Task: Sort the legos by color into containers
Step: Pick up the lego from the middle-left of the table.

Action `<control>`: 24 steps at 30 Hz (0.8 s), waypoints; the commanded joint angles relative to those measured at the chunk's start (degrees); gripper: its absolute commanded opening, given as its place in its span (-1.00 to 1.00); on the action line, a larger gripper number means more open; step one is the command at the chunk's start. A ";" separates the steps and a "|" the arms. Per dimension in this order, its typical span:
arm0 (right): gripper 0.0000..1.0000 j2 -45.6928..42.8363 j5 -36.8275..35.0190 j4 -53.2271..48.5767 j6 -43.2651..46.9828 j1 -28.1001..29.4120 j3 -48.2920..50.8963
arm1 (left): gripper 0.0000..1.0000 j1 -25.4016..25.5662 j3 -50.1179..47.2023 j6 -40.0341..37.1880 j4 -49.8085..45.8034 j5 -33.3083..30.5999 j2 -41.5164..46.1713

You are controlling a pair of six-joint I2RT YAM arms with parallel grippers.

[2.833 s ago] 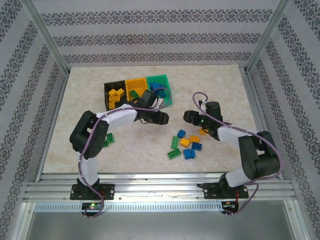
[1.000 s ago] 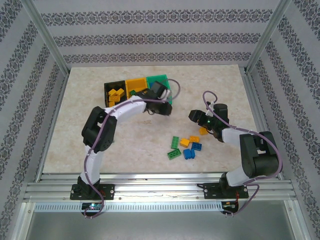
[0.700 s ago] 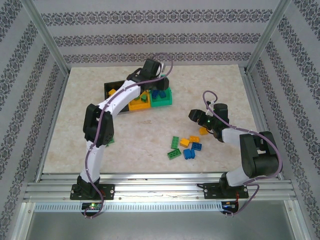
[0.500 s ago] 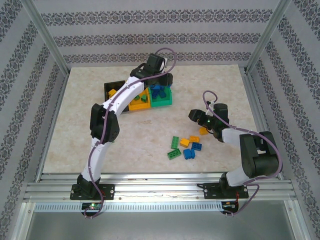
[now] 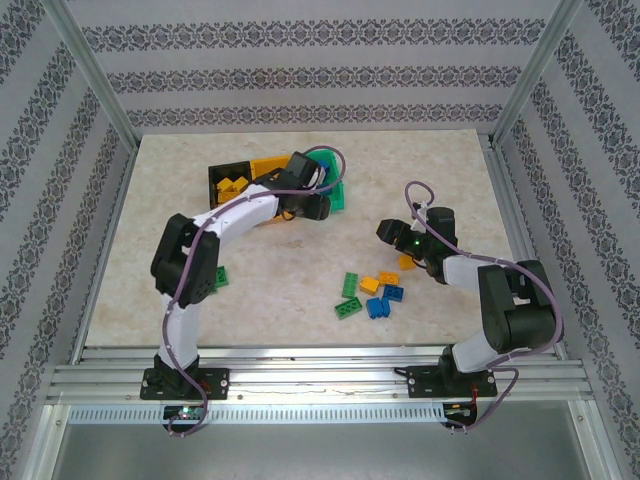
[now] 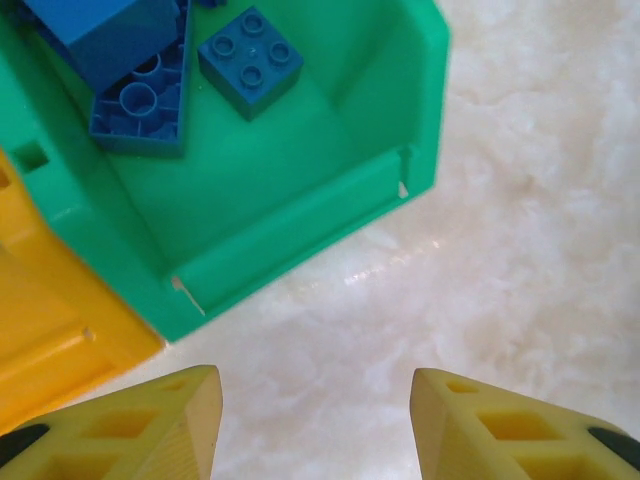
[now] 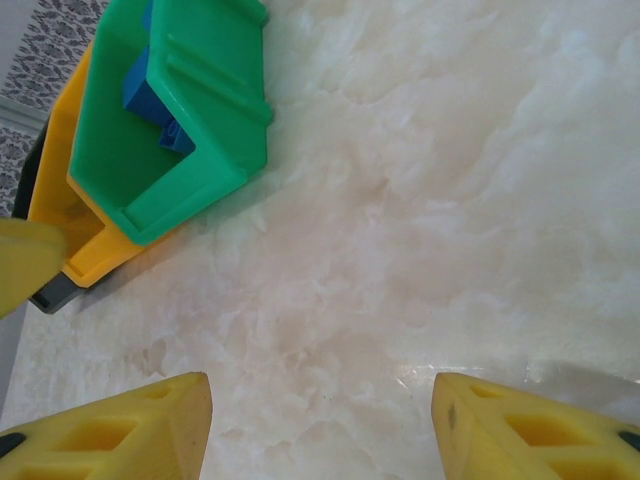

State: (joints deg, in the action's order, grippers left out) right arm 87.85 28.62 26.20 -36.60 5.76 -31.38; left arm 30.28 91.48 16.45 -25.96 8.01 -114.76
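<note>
Reading the tabletop from its left side: one green lego, lying alone toward the near edge. Joined containers in black, yellow-orange and green; blue bricks lie in the green bin. Left hand, at that bin's near corner, fingers part-open, holding nothing. Loose legos, mixed colours, centre-right, well apart from the left hand. Right hand, just beyond the pile and judged the nearer hand; fingers moderately apart, empty.
</note>
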 commanded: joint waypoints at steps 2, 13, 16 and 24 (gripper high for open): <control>0.21 0.86 0.91 1.94 -0.74 0.06 0.02 | 0.05 4.63 -3.32 -3.63 7.29 4.73 4.01; 0.21 -0.81 1.02 1.80 -0.88 -2.62 1.18 | 0.18 17.32 -15.41 -12.14 13.18 14.03 6.77; 0.22 -1.26 0.59 1.56 -0.65 -3.26 1.32 | 0.26 18.93 -15.06 -12.90 10.16 13.83 5.94; 0.23 -2.52 0.04 2.70 -1.19 -3.79 2.64 | 0.33 22.25 -7.30 -16.48 0.33 9.00 0.57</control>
State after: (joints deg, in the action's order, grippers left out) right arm 86.83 28.77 26.87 -37.60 2.35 -29.32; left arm 51.03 81.65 2.90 -21.28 18.83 -111.77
